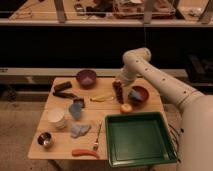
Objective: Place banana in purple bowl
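Note:
The banana (101,98) lies on the wooden table (107,111) near its middle, slim and pale yellow. The purple bowl (86,77) stands at the back of the table, to the left of and behind the banana, and looks empty. My gripper (118,92) hangs low over the table just right of the banana's right end, between it and the reddish-brown bowl (138,95). It holds nothing that I can see. The white arm reaches down to it from the upper right.
A green tray (138,138) fills the front right. A round orange fruit (126,108) sits in front of the gripper. A white cup (56,117), metal cup (45,140), blue cloths (78,130), a fork (96,143), an orange-red stick (85,153) and black objects (63,86) lie on the left.

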You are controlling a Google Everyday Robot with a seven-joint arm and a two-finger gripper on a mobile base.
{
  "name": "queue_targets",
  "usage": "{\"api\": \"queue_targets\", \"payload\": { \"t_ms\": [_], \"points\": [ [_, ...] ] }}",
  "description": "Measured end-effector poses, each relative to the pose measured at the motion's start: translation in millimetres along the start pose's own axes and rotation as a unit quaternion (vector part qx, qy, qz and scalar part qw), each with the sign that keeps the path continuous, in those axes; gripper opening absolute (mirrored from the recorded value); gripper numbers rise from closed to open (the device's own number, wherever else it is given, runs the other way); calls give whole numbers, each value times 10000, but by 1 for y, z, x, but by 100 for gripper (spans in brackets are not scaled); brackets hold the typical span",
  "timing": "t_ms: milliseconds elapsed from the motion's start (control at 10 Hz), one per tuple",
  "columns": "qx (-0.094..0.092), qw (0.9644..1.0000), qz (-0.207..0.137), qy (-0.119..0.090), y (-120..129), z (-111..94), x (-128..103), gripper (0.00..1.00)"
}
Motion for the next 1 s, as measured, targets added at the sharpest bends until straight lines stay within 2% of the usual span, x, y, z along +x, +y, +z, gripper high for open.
{"api": "queue_targets", "payload": {
  "t_ms": [200, 300, 400, 500, 600, 800, 1000],
  "points": [
    [-43, 9992, -240, -313, -1, 3, -40, 71],
    [-17, 9983, -414, -415, 0, 7, -60, 71],
    [-17, 9976, -508, -470, 0, 15, -72, 71],
    [-14, 9971, -573, -507, 0, 25, -79, 71],
    [17, 9962, -684, -536, 0, 44, -87, 71],
    [58, 9960, -728, -518, -5, 68, -84, 71],
    [18, 9963, -673, -532, -20, 86, -89, 71]
  ]
}}
